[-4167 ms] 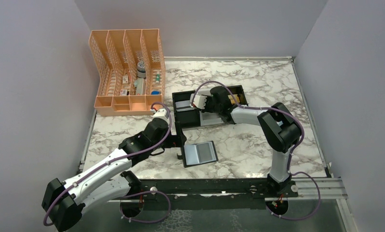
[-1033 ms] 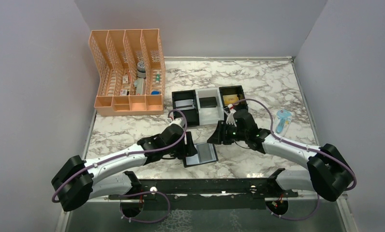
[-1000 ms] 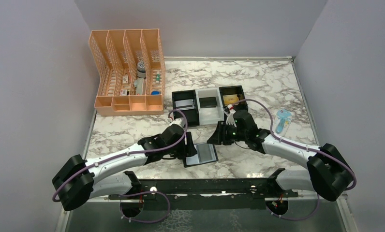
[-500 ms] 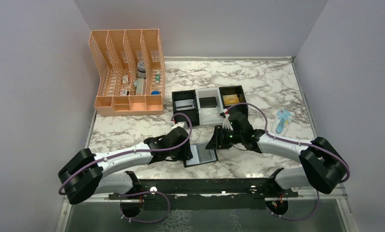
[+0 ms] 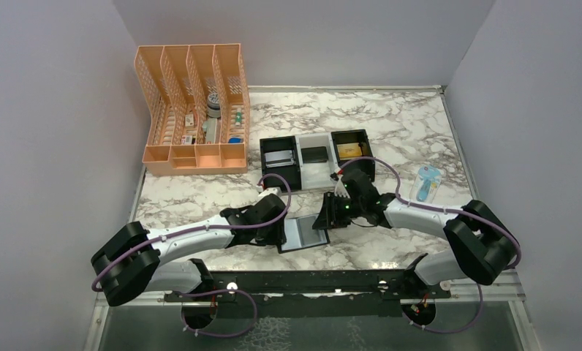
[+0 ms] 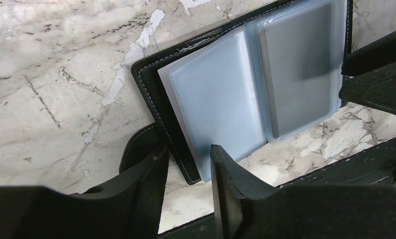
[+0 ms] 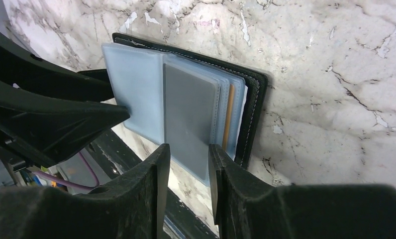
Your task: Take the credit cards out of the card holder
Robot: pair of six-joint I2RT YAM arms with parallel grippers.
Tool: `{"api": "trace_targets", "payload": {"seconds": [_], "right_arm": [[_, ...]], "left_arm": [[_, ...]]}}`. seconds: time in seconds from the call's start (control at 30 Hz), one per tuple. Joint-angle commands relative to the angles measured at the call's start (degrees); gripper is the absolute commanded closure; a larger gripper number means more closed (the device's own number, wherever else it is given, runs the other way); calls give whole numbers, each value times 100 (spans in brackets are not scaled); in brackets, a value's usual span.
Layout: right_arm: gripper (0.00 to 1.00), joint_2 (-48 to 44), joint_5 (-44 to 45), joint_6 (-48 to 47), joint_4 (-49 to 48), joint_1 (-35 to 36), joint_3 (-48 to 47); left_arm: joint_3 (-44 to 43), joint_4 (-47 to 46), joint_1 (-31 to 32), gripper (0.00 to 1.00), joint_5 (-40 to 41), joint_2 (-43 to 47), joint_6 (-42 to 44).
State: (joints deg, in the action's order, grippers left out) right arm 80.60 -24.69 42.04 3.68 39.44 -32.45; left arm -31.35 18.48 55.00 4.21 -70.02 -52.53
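Note:
The card holder [image 5: 303,234] lies open and flat near the table's front edge, its blue-grey sleeves facing up. A dark grey credit card [image 7: 191,112] sits in the right-hand sleeve [image 6: 298,74], and an orange card edge [image 7: 228,124] shows among the sleeves behind it. My left gripper [image 6: 186,152] is open, its jaws narrow. They straddle the holder's near left corner, one fingertip [image 6: 221,159] over the pale left sleeve. My right gripper [image 7: 188,149] is open too, its jaws either side of the near edge of the grey card's sleeve, a gap showing on both sides.
Behind the holder stand a black tray [image 5: 267,164], a white tray [image 5: 315,175] with a dark flat rectangle in it, and another black tray [image 5: 335,139]. A peach organizer [image 5: 193,110] is back left. A blue packet [image 5: 425,183] lies at the right.
The left arm has dropped, and both arms have closed in on the holder from either side. The left jaws narrowed sharply, the right jaws barely changed. The holder has not moved.

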Motion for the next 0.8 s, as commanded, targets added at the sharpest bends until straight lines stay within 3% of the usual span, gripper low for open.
{"api": "trace_targets", "payload": {"seconds": [0.0, 0.43, 0.77], "right_arm": [[67, 106, 138, -146, 125, 39, -144], [68, 385, -131, -77, -151, 37, -22], [73, 237, -408, 308, -661, 37, 81]], "left_arm": [[-97, 77, 29, 63, 177, 4, 94], [-75, 9, 31, 79, 165, -123, 211], [-81, -50, 28, 82, 188, -60, 241]]}}
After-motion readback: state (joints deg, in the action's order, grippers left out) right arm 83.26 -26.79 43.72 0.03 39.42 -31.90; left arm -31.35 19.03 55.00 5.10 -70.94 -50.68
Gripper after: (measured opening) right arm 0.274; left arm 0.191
